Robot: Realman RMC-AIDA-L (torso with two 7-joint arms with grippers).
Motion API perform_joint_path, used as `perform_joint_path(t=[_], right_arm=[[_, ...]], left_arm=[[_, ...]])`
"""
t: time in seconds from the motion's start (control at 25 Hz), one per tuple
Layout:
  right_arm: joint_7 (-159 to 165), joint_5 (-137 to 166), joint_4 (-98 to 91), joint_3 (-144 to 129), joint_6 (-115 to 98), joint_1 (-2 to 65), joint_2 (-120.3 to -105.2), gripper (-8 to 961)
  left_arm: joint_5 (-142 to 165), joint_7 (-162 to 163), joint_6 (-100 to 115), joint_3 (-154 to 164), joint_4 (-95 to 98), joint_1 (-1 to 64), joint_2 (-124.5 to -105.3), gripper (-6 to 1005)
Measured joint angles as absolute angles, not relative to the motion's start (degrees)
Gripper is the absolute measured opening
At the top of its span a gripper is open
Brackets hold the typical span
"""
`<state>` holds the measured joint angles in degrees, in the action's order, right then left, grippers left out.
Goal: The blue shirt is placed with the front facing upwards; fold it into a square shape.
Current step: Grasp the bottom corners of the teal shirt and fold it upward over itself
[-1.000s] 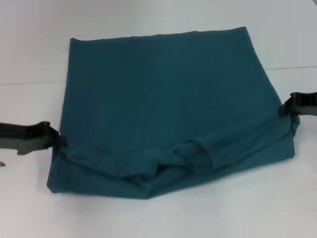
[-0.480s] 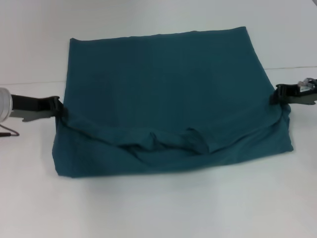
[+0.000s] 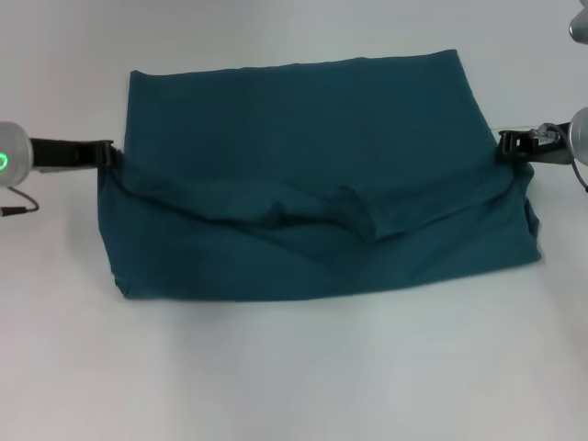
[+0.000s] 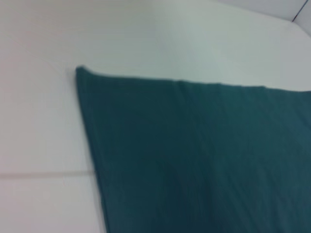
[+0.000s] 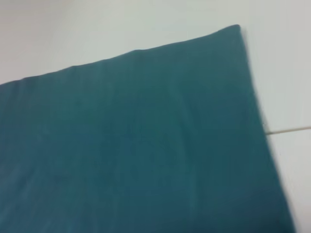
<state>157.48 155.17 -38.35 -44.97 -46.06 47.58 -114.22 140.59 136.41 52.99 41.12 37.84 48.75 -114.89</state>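
Observation:
The blue shirt (image 3: pixel 303 129) lies on the white table as a dark teal rectangle, its near part lifted and folded back over itself. No lettering shows. My left gripper (image 3: pixel 110 154) is shut on the shirt's left edge. My right gripper (image 3: pixel 505 147) is shut on its right edge. Both hold the near layer a little above the table, and it sags between them in a curved fold (image 3: pixel 322 216). The left wrist view shows the shirt's far left corner (image 4: pixel 80 72). The right wrist view shows its far right corner (image 5: pixel 235 30).
The white table (image 3: pixel 294 377) runs all around the shirt. A thin seam line (image 3: pixel 55 152) crosses the table behind the grippers. A thin cable (image 3: pixel 18 209) hangs by the left arm.
Both grippers have moved away from me with the shirt's near edge, carrying the fold farther over the shirt. The near edge has flattened into a straighter line.

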Motion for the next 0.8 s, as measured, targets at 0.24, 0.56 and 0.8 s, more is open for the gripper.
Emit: perform_joint_path(t=[0.24,0.56,0.8], right_arm=[[159.69,157.47,-37.06,-44.94,-43.04,48.42,-114.17,26],[159.53,157.38,-35.96,-45.00,-39.38,48.72,-114.11,25],[159.09,157.41,-32.83,-46.06,-34.92,50.27,-114.10,25]], left_arm=[[140.49,133.43,47.15,41.59,34.63,51.46,-115.14,1],[140.93,132.10,39.06,44.80,31.16,54.58,-116.00,1],[140.97,132.05,33.73,48.19,28.91,55.08,-116.53,1]])
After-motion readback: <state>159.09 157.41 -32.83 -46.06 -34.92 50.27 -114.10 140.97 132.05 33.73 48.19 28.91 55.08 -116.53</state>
